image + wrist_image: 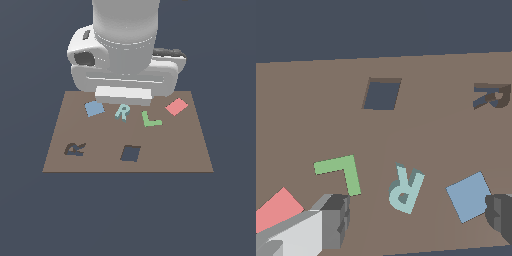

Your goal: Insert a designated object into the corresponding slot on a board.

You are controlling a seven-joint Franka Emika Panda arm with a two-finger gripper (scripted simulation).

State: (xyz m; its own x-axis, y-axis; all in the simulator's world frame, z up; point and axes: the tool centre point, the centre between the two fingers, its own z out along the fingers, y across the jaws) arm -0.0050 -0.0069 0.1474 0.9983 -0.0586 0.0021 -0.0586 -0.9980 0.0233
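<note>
The pale teal R block [121, 112] lies flat on the brown board [175, 150], towards its far edge. In the wrist view the R block [405, 189] lies between the two dark fingers of my gripper [416, 217]. The jaws stand wide apart and hold nothing. The dark R-shaped slot [75, 149] is at the board's near side, on the exterior view's left, well apart from the block. It also shows in the wrist view [492, 96]. In the exterior view the white hand [123, 94] hangs just behind the block and hides the fingertips.
A blue square block [94, 108] lies beside the R on the exterior view's left. A green L block [150, 120] and a red block [176, 106] lie on its right. A dark rectangular cutout [130, 153] sits at the board's near middle.
</note>
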